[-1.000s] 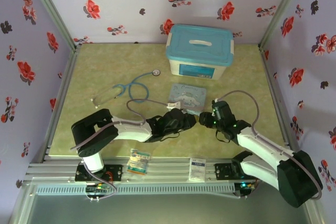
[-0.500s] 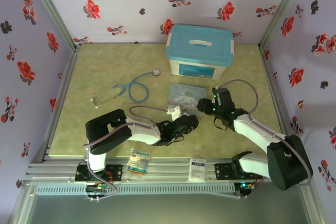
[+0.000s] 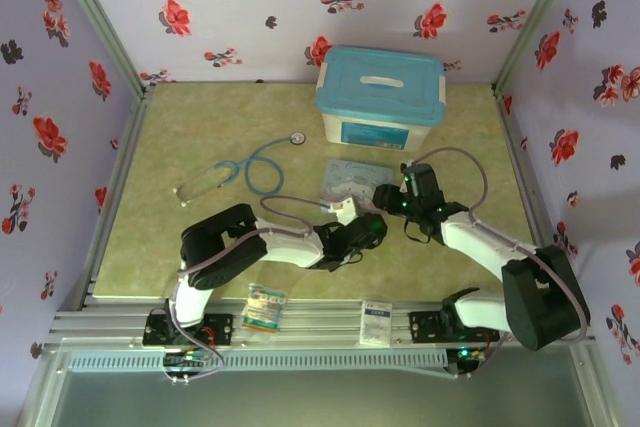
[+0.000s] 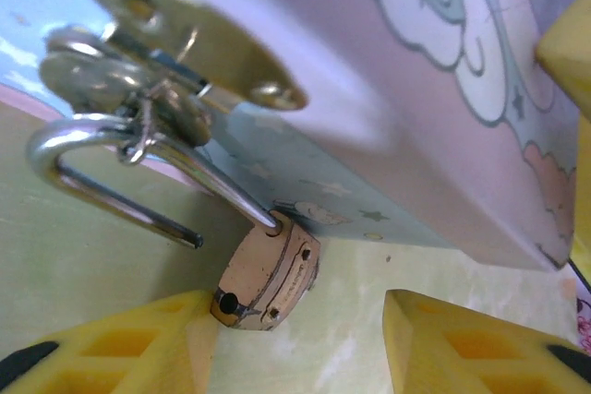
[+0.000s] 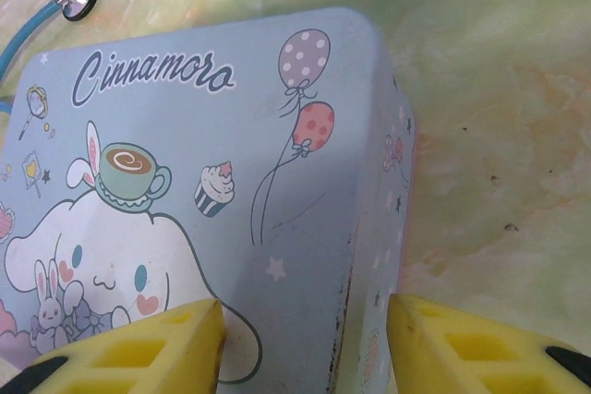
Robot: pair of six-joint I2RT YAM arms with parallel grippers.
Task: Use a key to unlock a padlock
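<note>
While the top camera looked down on the table [image 3: 190,137], you had the left fingers [image 3: 372,224] reaching right and away from the bases to the near edge of the cartoon tin [image 3: 352,179]. The right fingers [image 3: 396,200] pointed left at the tin's right-hand edge. Both were too dark and small there for you to judge their spread. Behind the tin stood the blue box [image 3: 380,97], and the stethoscope [image 3: 262,162] lay off to the tin's left.

Through your left wrist camera, the padlock [image 4: 270,272] hung at the tin's side wall, its shackle [image 4: 88,131] hooked at the brass hasp [image 4: 199,39]. Its long axis ran on a slant, from the loop at the upper left of that view down to the brass body at lower centre, low by the table. The long leg entered the body. The short leg ended in the air, short of the dark hole in the body's top, so the shackle stood released. Your left fingers were parted and held nothing: one yellow pad [image 4: 120,352] sat right against the body, the other pad [image 4: 471,343] was well clear to the right.

Through your right wrist camera, the right fingers were spread wide too. One pad [image 5: 138,348] hung over the tin's printed lid and the other pad [image 5: 480,348] lay beyond its side wall, with the tin's right-hand edge between them. You could not tell whether either pad touched the tin.
</note>
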